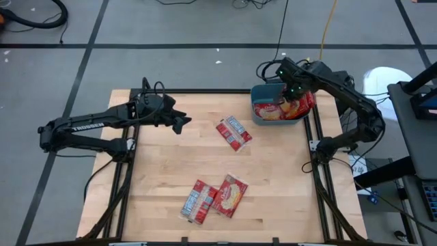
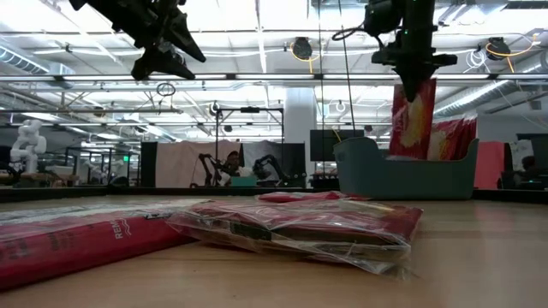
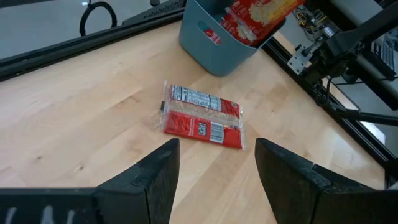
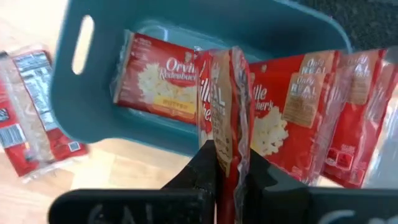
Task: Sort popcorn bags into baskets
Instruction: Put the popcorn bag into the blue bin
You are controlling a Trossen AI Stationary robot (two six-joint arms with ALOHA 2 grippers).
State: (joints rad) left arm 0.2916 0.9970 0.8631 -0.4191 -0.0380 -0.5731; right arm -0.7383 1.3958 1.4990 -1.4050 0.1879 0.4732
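From above, the right gripper (image 1: pixel 295 96) hangs over the teal basket (image 1: pixel 257 115), while three red popcorn bags lie on the surface (image 1: pixel 164 178). Past the open fingers (image 3: pixel 158 180) of the left gripper (image 3: pixel 217 177), one label-up bag (image 3: pixel 202 116) looks flat, light and crinkly. Its sealed edge seems the best hold, as the right fingers (image 4: pixel 202 168), closed on an upright held bag (image 4: pixel 225 106), suggest.

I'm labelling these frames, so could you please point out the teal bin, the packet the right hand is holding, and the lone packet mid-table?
teal bin (image 1: pixel 257 113): high view, left wall.
held packet (image 4: pixel 225 102): right wrist view, pinched edge.
lone packet (image 1: pixel 234 132): high view, centre.
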